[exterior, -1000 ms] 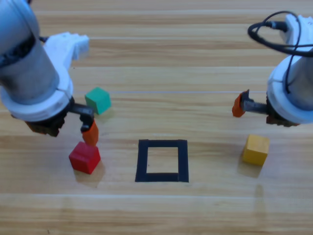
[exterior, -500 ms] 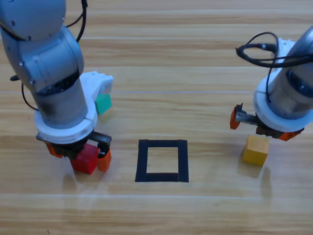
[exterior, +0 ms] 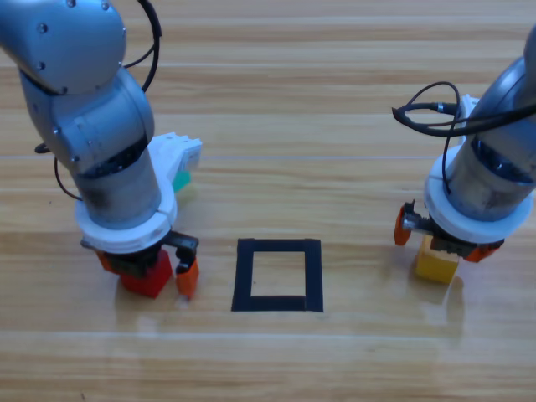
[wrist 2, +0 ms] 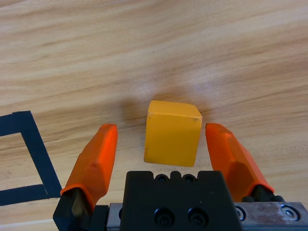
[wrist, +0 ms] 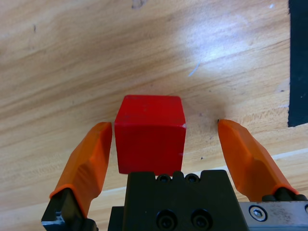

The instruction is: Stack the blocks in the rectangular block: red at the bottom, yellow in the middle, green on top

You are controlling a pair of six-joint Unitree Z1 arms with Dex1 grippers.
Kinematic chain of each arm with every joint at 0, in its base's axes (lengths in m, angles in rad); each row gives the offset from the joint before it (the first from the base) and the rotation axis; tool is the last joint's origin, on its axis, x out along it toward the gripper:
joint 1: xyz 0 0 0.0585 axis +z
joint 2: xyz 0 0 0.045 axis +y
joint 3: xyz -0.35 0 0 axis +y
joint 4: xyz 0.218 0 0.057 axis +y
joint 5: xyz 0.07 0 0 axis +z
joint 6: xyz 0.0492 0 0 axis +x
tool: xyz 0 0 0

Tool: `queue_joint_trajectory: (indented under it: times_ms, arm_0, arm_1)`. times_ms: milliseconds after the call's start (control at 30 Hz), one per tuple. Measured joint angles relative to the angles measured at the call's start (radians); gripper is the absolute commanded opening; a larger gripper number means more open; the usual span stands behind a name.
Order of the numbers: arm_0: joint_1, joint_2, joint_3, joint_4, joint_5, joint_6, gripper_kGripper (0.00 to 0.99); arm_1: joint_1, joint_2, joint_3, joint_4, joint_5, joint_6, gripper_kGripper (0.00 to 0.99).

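Note:
The red cube (exterior: 151, 276) (wrist: 150, 132) sits on the wood left of the black tape rectangle (exterior: 243, 276). My left gripper (exterior: 146, 272) (wrist: 164, 126) is open and low over it, with a jaw on either side; the left jaw is almost against the cube. The yellow cube (exterior: 435, 265) (wrist 2: 172, 132) lies right of the rectangle, between the open jaws of my right gripper (exterior: 440, 247) (wrist 2: 161, 129), with gaps on both sides. Only a sliver of the green cube (exterior: 181, 180) shows behind the left arm.
The rectangle holds bare wood. Its tape shows at the right edge of the left wrist view (wrist: 298, 62) and at the lower left of the right wrist view (wrist 2: 36, 149). A black cable (exterior: 427, 113) loops off the right arm.
Both arms swung in and came down. The left gripper went from beside the red cube to straddling it. The right gripper dropped over the yellow cube. The left arm now hides most of the green cube.

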Motion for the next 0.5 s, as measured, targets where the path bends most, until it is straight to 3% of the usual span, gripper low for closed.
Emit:
queue_joint_trajectory:
  times_ms: [67,167,267,333,400,500]
  arm_0:
    - [0.008,0.000,0.002,-0.012,-0.004,0.016,0.838]
    - [0.019,-0.001,0.012,-0.030,-0.009,0.028,0.712]
    - [0.030,-0.004,0.026,-0.057,-0.026,0.041,0.480]
    - [0.033,-0.005,0.027,-0.060,-0.028,0.047,0.281]
    - [0.040,-0.006,0.027,-0.060,-0.028,0.053,0.121]
    - [0.049,-0.009,0.032,-0.060,-0.028,0.060,0.095]
  arm_1:
    - [-0.003,0.023,0.000,0.000,0.021,0.003,0.765]
    - [-0.011,0.056,-0.007,0.001,0.035,0.003,0.397]
    - [-0.029,0.058,-0.008,0.001,0.045,0.000,0.150]
    - [-0.039,0.058,-0.008,0.002,0.054,-0.018,0.054]
    - [-0.047,0.057,-0.008,0.002,0.065,-0.026,0.017]
    - [-0.051,0.053,-0.006,0.002,0.070,-0.059,0.017]
